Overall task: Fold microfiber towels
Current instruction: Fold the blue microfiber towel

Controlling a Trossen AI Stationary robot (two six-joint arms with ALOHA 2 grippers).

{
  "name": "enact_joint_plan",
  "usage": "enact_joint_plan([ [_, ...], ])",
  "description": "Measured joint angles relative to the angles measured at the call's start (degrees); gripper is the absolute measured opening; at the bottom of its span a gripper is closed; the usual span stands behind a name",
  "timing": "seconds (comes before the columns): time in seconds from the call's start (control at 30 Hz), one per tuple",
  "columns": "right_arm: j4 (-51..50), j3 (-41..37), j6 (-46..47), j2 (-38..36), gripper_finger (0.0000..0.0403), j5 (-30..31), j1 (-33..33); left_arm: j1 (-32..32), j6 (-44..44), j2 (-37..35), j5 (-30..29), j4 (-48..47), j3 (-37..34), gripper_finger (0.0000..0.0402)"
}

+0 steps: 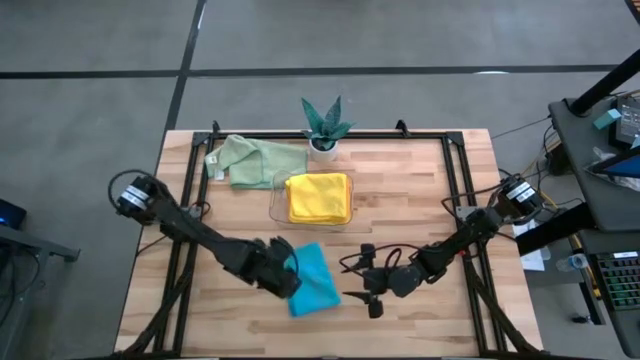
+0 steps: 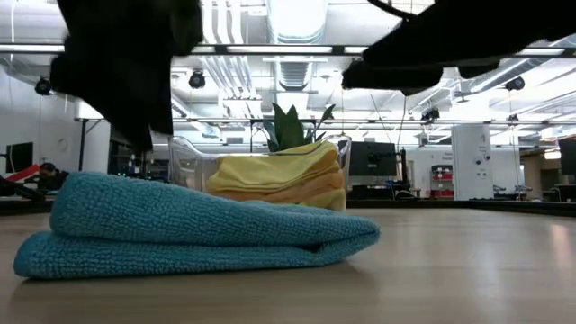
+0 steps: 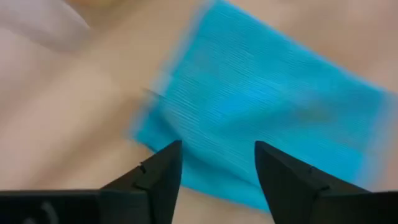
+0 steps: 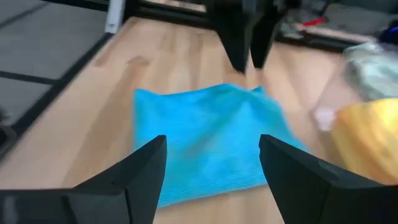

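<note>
A teal-blue towel [image 1: 316, 282] lies folded double on the wooden table near its front edge, its fold toward the right in the low view [image 2: 198, 225]. My left gripper [image 1: 287, 270] hovers open just above the towel's left part, fingers slanting down [image 3: 217, 168], clear of the cloth. My right gripper [image 1: 353, 280] stands open to the right of the towel, pointing at it nearly level, with nothing between its fingers [image 4: 211, 168]. Folded yellow towels [image 1: 320, 197] are stacked in a clear tray [image 1: 277, 195]. A pale green towel [image 1: 250, 158] lies crumpled at the far left.
A small potted plant [image 1: 323, 125] stands at the table's far edge behind the tray. Black frame rails [image 1: 455, 180] run along the table's left and right sides. Bare wood lies near the front right corner [image 1: 440, 320].
</note>
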Motion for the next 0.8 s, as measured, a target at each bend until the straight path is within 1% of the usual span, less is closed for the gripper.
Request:
enact_joint_plan([
  [0.07, -0.02, -0.68, 2.37, 0.00, 0.0247, -2.85, 0.25, -1.84, -0.64, -0.80, 3.42, 6.17, 0.41, 0.0193],
  [0.2, -0.04, -2.44, 5.51, 0.72, 0.0247, -3.70, 1.57, -7.37, -1.36, 0.93, 4.40, 23.85, 0.12, 0.0188],
  [0.23, -0.14, -2.76, 5.94, 1.02, 0.0247, -3.68, 1.81, -8.51, -2.76, 2.17, 4.30, 27.96, 0.21, 0.0185],
  [0.3, 0.69, -2.80, 6.73, 2.15, 0.0247, -3.66, 2.21, -10.51, -8.06, 4.89, 4.17, 31.45, 0.98, 0.0176],
  [0.33, 0.73, -2.81, 6.75, 2.59, 0.0247, -3.61, 2.51, -11.28, -11.03, 6.28, 4.29, 31.41, 1.61, 0.0172],
  [0.43, 2.39, -2.36, 6.59, 4.56, 0.0247, -3.60, 3.37, -12.79, -17.80, 9.49, 7.54, 30.15, 3.28, 0.0159],
  [0.5, 2.85, -2.22, 5.98, 5.62, 0.0247, -3.27, 3.85, -13.09, -18.96, 11.17, 8.66, 28.01, 4.82, 0.0152],
  [0.63, 3.01, -0.96, 5.08, 7.07, 0.0247, -2.50, 3.75, -12.50, -18.86, 13.47, 8.08, 23.26, 6.95, 0.0144],
  [0.8, 3.30, -0.44, 3.95, 6.97, 0.0246, -1.87, 3.42, -11.84, -19.13, 13.81, 7.78, 15.97, 7.85, 0.0143],
])
